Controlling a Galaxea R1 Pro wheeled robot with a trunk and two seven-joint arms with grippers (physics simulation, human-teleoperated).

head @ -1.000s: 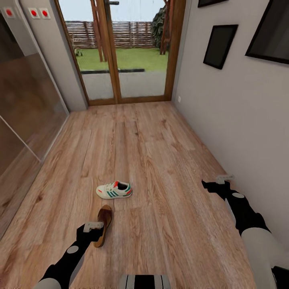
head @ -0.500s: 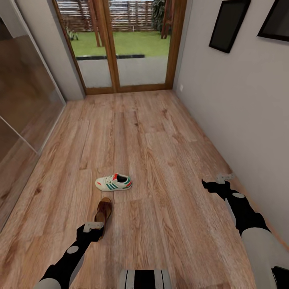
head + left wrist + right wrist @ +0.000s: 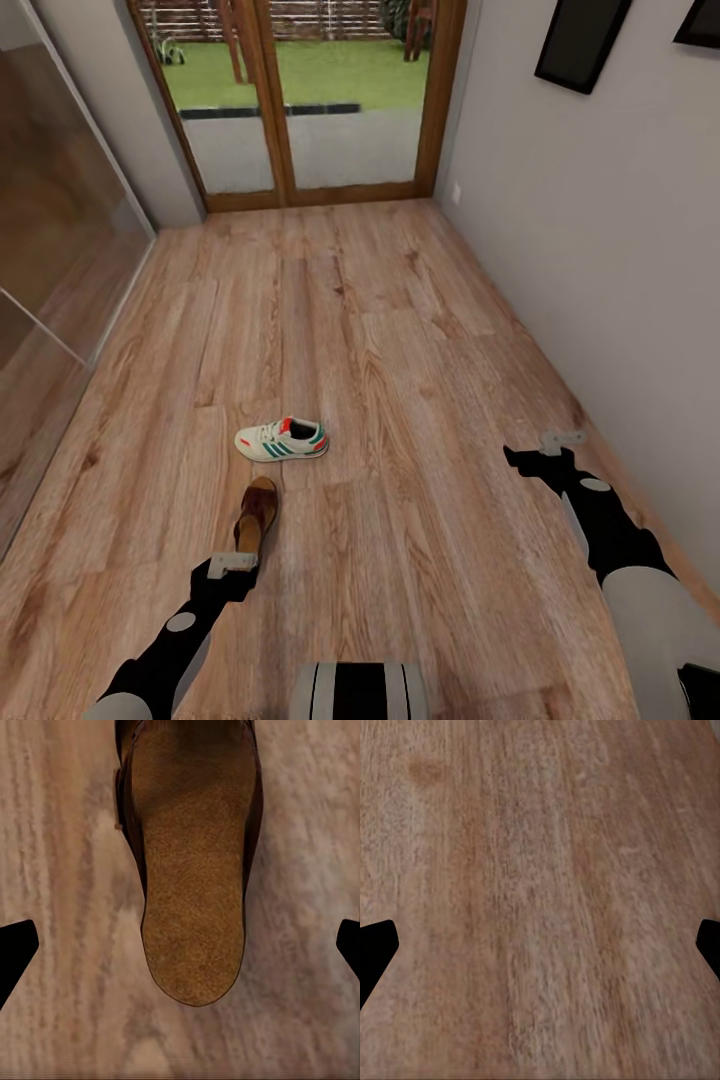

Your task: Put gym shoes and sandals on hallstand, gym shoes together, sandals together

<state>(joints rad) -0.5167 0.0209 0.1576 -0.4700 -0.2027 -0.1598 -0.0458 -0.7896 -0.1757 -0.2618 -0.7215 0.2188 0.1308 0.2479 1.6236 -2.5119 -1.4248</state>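
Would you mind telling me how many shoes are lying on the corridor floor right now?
2: a gym shoe mid-floor and a sandal nearer the robot, just ahead of the left gripper. Others may lie outside the view.

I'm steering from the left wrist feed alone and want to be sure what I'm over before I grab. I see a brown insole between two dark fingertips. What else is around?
Observer: In the head view that is a sandal lying flat on the corridor floor, with the left gripper at its near end.
Operator: Any other shoes nearby?
Observer: One gym shoe lies on the floor just beyond the sandal, apart from it, lying crosswise to the sandal.
Operator: Where is my other arm?
Observer: The right gripper is out near the right-hand wall, over bare planks.
Operator: Is it carrying anything?
Observer: No; its wrist view shows fingers wide apart with only floor between them.
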